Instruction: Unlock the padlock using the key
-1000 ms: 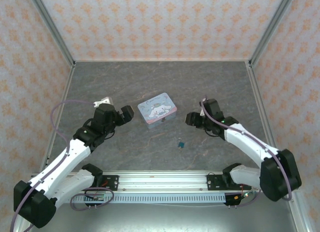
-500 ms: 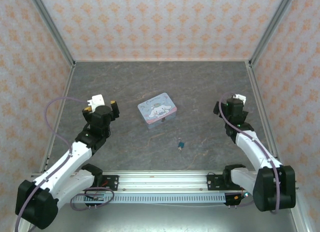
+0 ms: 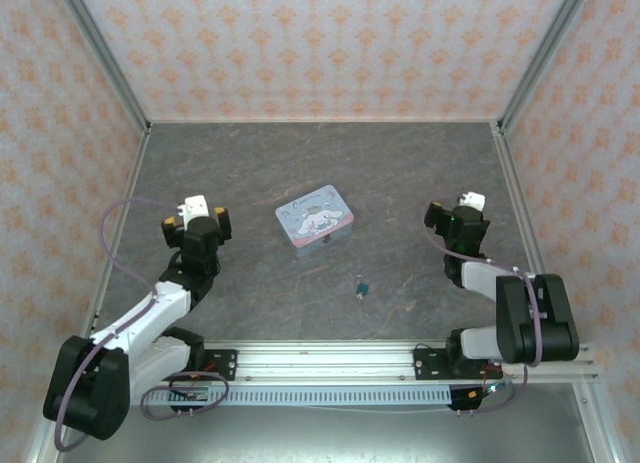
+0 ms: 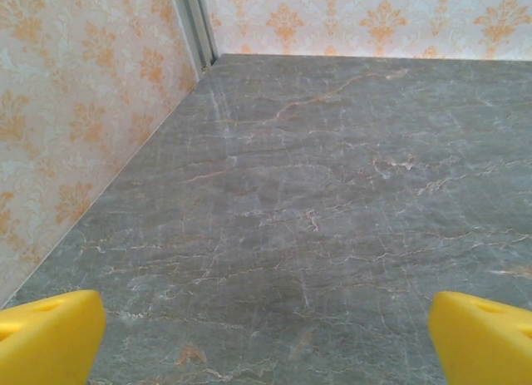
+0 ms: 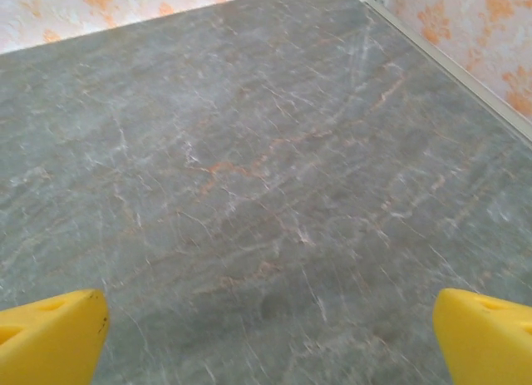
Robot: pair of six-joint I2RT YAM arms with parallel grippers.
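Observation:
The tiny bluish padlock lies on the grey stone floor just in front of the tin, midway between the two arms. A pale sliver at its near end may be the key, but it is too small to tell. My left gripper sits far to the left of the padlock, my right gripper far to its right. Both point toward the back wall. In each wrist view the yellow fingertips stand wide apart, open over bare floor.
A pastel cartoon-printed tin rests at mid-table behind the padlock. Patterned walls with aluminium posts close in the left, right and back sides. A metal rail runs along the near edge.
Both arms have drawn back from the middle to their own sides and folded in. The grippers have turned from facing the tin to facing the back wall. Padlock and tin stayed put.

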